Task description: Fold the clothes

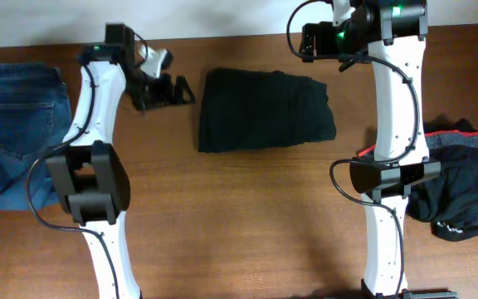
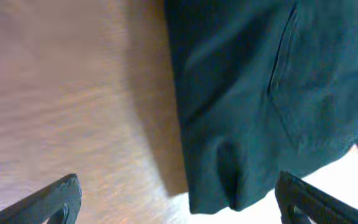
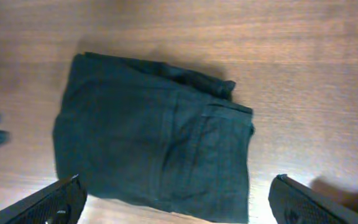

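Black trousers (image 1: 265,110) sit mid-surface (image 1: 247,224), folded into a compact rectangle, back pocket up in the right wrist view. Left end effector (image 1: 169,90) is just beside the bundle's left edge, jaws wide and empty. Its wrist view shows the cloth edge ahead of the fingers, no contact. Right end effector (image 1: 310,43) hovers near the far right corner of the bundle, also wide, holding nothing.

My read: the left is reaching in to grasp the bundle. The fold on this piece looks done, but the left arm is moving in to its left edge.

Second black garment (image 1: 463,178), grey waistband edged in red, lies crumpled at the right edge, partly under the right arm. Probably staged as next. Blue jeans (image 1: 15,133) lie flat at far left, well apart, likely not part of the job.

Risk: the crumpled piece is close to the right arm's base, so the reach looks awkward.
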